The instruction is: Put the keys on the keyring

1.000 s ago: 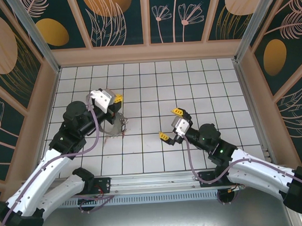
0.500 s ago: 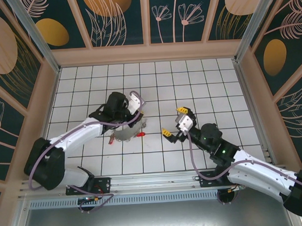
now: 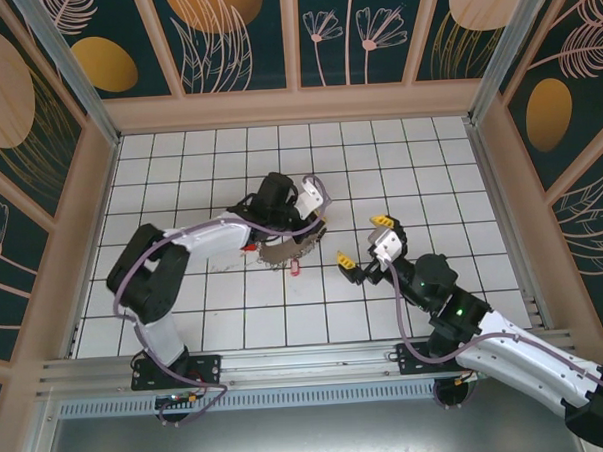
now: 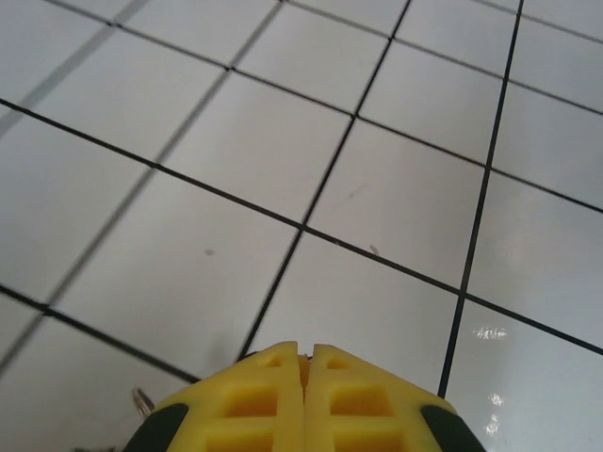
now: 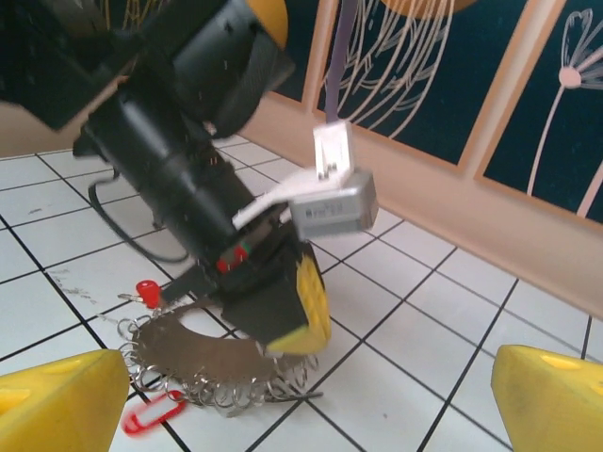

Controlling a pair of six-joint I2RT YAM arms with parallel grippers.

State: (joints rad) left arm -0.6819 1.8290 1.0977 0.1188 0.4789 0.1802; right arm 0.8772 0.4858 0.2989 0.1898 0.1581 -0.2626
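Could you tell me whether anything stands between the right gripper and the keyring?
Nothing visible does: bare tile lies between the open right gripper and the keyring. The shut left gripper sits on top of the ring.

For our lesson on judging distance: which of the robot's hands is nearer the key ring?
Left. The left hand, closed, sits directly over the key ring; the right hand hangs open off to its right, not touching it.
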